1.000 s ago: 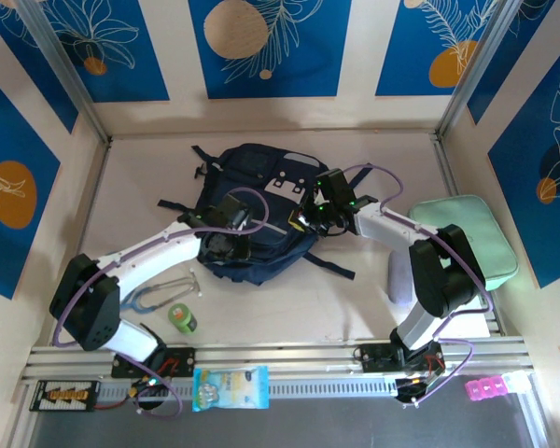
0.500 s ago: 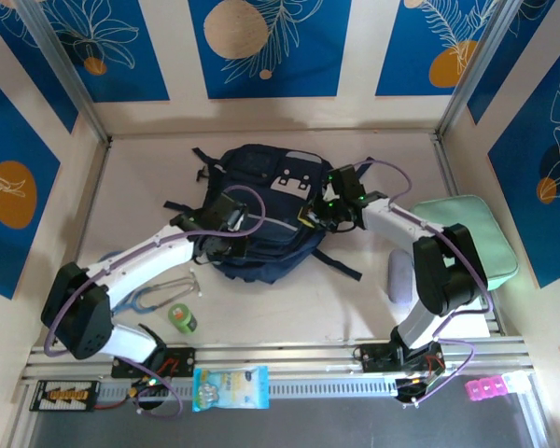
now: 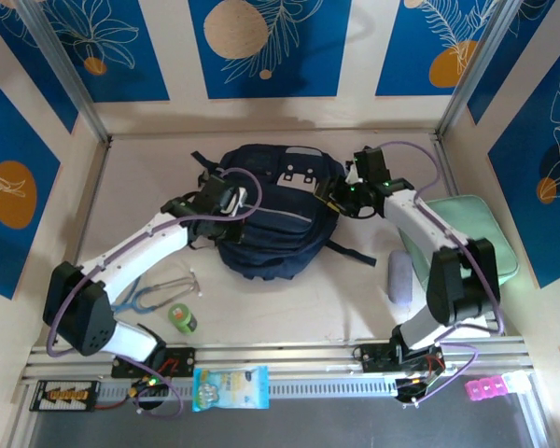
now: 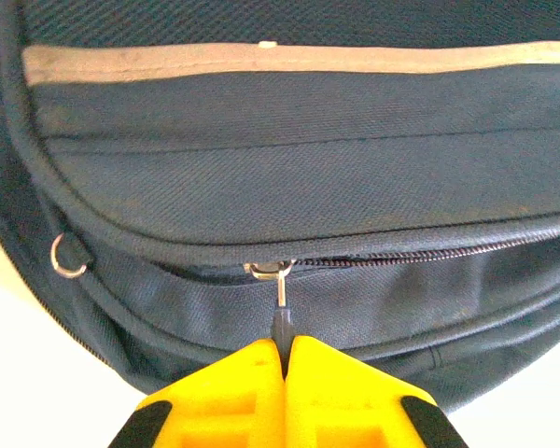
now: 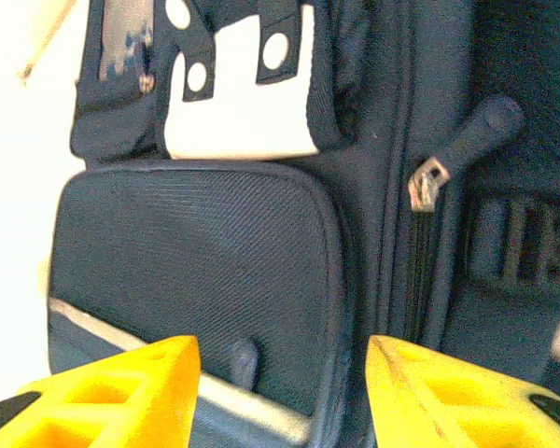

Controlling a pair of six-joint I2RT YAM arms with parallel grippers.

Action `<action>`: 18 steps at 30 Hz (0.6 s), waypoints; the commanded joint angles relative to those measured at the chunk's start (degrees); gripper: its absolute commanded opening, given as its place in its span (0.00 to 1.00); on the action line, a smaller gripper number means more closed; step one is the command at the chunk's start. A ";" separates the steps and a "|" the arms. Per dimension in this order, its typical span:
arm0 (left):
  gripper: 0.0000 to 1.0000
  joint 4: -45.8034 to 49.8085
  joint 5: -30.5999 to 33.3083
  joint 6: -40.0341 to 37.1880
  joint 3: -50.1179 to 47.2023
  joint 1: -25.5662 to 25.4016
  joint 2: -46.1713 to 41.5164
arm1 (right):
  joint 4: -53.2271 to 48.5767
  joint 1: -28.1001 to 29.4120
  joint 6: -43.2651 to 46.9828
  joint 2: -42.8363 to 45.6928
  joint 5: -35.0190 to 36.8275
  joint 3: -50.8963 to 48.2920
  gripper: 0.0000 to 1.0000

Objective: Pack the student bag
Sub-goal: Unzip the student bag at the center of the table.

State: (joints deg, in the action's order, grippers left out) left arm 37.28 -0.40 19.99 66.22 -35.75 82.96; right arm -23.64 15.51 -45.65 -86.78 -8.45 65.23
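Observation:
The student bag (image 3: 273,229), a navy backpack with a grey-white patch (image 5: 238,112), lies in the middle of the table. My left gripper (image 3: 226,202) is at its left side. In the left wrist view the yellow fingers (image 4: 286,350) are shut on the dark zipper pull (image 4: 281,317), which hangs from a metal slider (image 4: 271,272) at the end of a closed zip. My right gripper (image 3: 342,192) hovers over the bag's right side, open (image 5: 280,373) with nothing between its fingers. A second zip pull (image 5: 469,138) sits beyond them, to the right.
A mint-green flat case (image 3: 467,233) lies at the right, a pale grey roll (image 3: 399,278) beside it. A stethoscope (image 3: 159,291) and a green tape roll (image 3: 182,318) lie front left. A snack packet (image 3: 230,387) and a pink item (image 3: 488,387) rest on the front rail.
The right gripper has opened, let go of the bag and moved back and to the right. The left gripper, shut on the zip pull, moved toward the back; the bag shifted and reshaped.

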 commanded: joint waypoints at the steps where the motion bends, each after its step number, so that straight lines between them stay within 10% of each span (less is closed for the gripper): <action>1: 0.00 -0.04 -5.00 -1.00 4.11 -4.34 1.76 | -5.23 0.44 -7.63 8.21 4.97 -4.32 0.51; 18: 0.00 -4.23 -8.38 1.47 9.99 -12.42 11.85 | 7.12 11.12 -32.70 14.90 5.13 -16.83 0.51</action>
State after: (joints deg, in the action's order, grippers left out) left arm 35.09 -7.07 20.93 74.98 -47.77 94.50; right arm -19.00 26.26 -75.59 -69.91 -2.98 46.70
